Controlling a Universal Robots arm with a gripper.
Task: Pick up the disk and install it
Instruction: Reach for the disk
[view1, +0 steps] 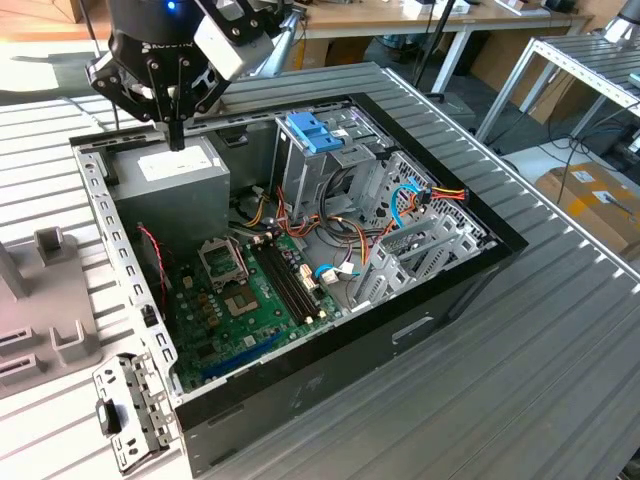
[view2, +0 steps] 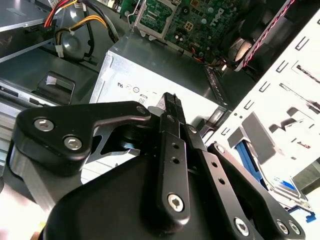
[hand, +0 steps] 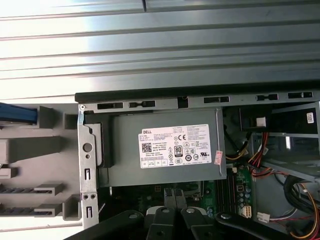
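My jaws (view1: 177, 140) are pressed together with nothing between them. They hang point-down over the grey power supply (view1: 165, 180), which sits in a corner of the open computer case (view1: 400, 335). I cannot tell whether my tips touch its white label.

The disk (hand: 17, 114) is outside the case, well apart from my jaws and beyond the perforated case wall nearest them. It sits at the grey slotted holder (hand: 45, 150) that stands on the table beside the case. In the second wrist view its bright blue rail (view2: 249, 157) shows beyond that wall.

Inside the case, farther from my jaws than the power supply, are the green motherboard (view1: 250, 300) and a paler blue bracket (view1: 315, 130) on top of the drive cage.

The case rests on a table (view1: 560, 330) of ribbed grey metal whose long parallel grooves run under and around it. The strip behind my jaws is washed bright with light. A loose metal plate (view1: 125, 415) lies on the table by the case's near corner.

The room around me is a workshop. There are wooden benches (view1: 420, 15) at the back and a second ribbed table (view1: 590, 60) toward the exterior view's right. A cardboard box (view1: 600, 205) and loose cables lie on the floor there.
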